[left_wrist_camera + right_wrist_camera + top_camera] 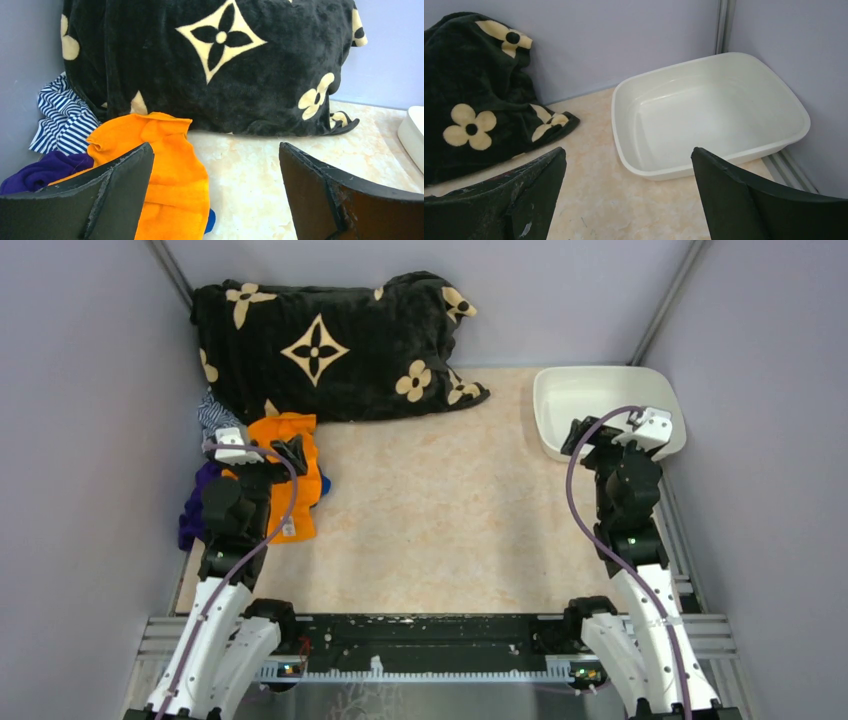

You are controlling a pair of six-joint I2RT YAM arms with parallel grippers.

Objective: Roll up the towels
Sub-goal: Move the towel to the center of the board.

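Left gripper [215,165] hung wide open over the orange towel [165,175], heaped on the blue towel [210,222] at the table's [260,175] left edge. Right gripper [628,160] gaped empty. A pinch might snag the striped cloth [65,120].

black plush blanket with tan flower marks [330,345] heaped at 11 o'clock, navy-striped cloth [213,416] touching its 8 o'clock corner, white plastic basin [560,400] at 2 o'clock, beige marbled tabletop [450,510]

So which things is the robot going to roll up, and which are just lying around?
For the job: orange towel; blue towel, only a corner peeking out under it.
Just lying about: black flowery blanket; striped cloth; purple cloth, probably; white tub.
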